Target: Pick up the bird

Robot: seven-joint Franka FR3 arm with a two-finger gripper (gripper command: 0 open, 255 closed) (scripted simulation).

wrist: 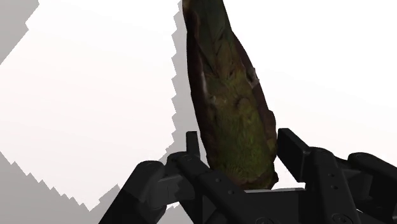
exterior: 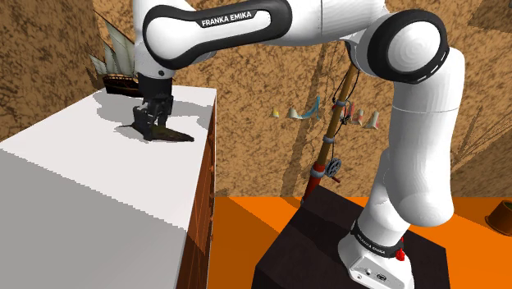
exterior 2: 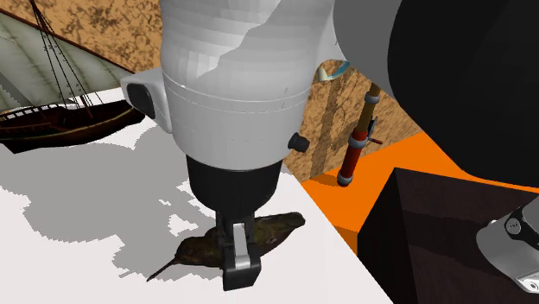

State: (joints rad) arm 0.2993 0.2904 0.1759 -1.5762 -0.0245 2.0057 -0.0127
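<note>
The bird [exterior: 174, 133] is a dark brown and green, slender shape with a long thin beak. It lies low over the white tabletop [exterior: 82, 189] near its far right edge. In the second exterior view the bird [exterior 2: 276, 229] stretches across behind the black finger, beak toward that view's left. My gripper [exterior: 152, 123] comes straight down on it. In the wrist view the bird [wrist: 232, 108] runs away from the hand, and the gripper [wrist: 236, 143] is open around the bird's near end, one finger on each side.
A model sailing ship [exterior 2: 52, 104] stands at the back of the table, beyond the bird [exterior: 115, 61]. A fishing rod [exterior: 328, 156] leans on the brown wall past the table's edge. Orange floor [exterior 2: 371, 186] and the dark stand [exterior: 312, 238] lie below.
</note>
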